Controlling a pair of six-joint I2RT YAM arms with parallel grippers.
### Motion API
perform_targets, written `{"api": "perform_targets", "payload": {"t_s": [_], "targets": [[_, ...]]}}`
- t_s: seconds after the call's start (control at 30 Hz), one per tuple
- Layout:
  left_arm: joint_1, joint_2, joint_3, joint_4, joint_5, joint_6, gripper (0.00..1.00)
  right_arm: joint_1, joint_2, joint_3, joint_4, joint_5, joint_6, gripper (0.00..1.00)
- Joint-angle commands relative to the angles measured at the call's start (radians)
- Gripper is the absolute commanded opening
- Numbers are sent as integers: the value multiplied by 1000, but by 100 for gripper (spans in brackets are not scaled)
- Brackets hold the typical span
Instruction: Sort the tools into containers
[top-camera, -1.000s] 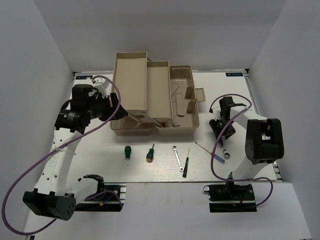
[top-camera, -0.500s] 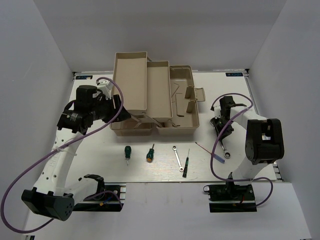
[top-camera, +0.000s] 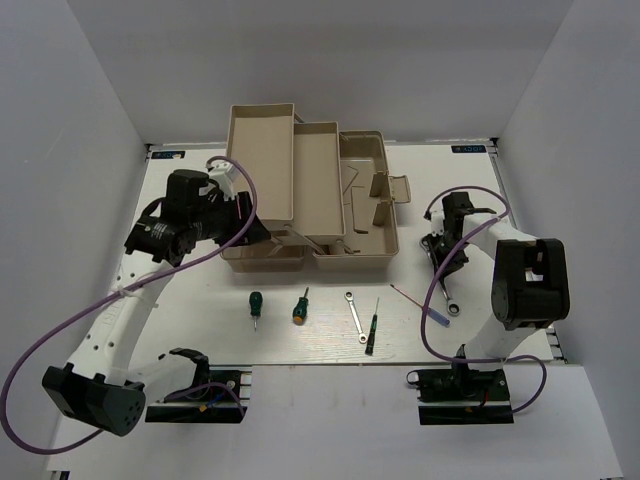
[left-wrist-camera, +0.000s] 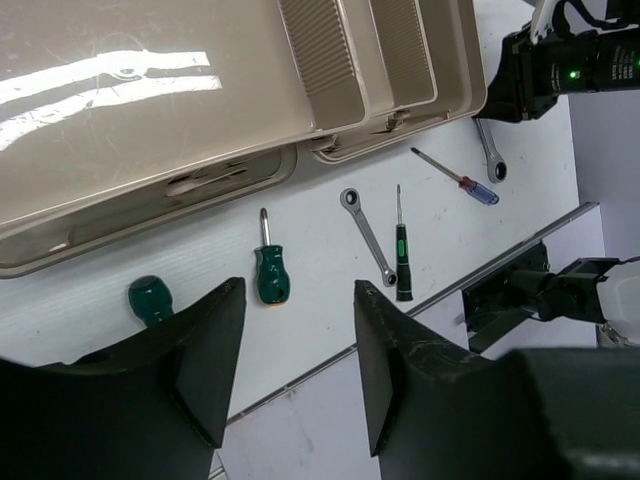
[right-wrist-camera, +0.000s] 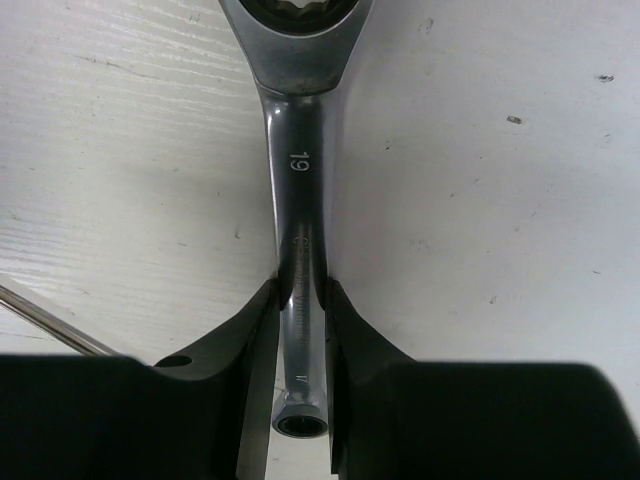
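Note:
A silver wrench (right-wrist-camera: 298, 170) lies flat on the white table, and my right gripper (right-wrist-camera: 298, 292) is shut on its shaft, both fingers touching it; in the top view that wrench (top-camera: 451, 303) sticks out below the right gripper (top-camera: 444, 268). My left gripper (left-wrist-camera: 299, 290) hangs open and empty above the table in front of the toolbox (top-camera: 365, 215), over the left gripper's (top-camera: 250, 225) front-left corner spot. Below it lie two green-handled screwdrivers (left-wrist-camera: 270, 275) (left-wrist-camera: 150, 298), another wrench (left-wrist-camera: 368, 238), a black precision screwdriver (left-wrist-camera: 401, 258) and a red one with a blue handle (left-wrist-camera: 465, 184).
The beige trays (top-camera: 262, 165) (top-camera: 318, 185) are fanned out over the base tub, lid folded at the right (top-camera: 390, 190). White walls enclose the table on three sides. The red screwdriver's thin shaft (right-wrist-camera: 45, 322) lies just left of my right fingers.
My right gripper has closed onto the wrench's shaft. My left arm has swung right toward the toolbox's front-left corner, its jaws narrowing slightly.

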Motion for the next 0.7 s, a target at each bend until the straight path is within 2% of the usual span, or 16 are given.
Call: {"api": "perform_targets", "payload": {"t_s": [0.0,0.67], "targets": [[-27,1,26,35,-14,-4,57,-20,25,-7,94,-62,21,0],[-109,39,7,101,-43,-4,57,-60,-90,74,5,-109,50,0]]}}
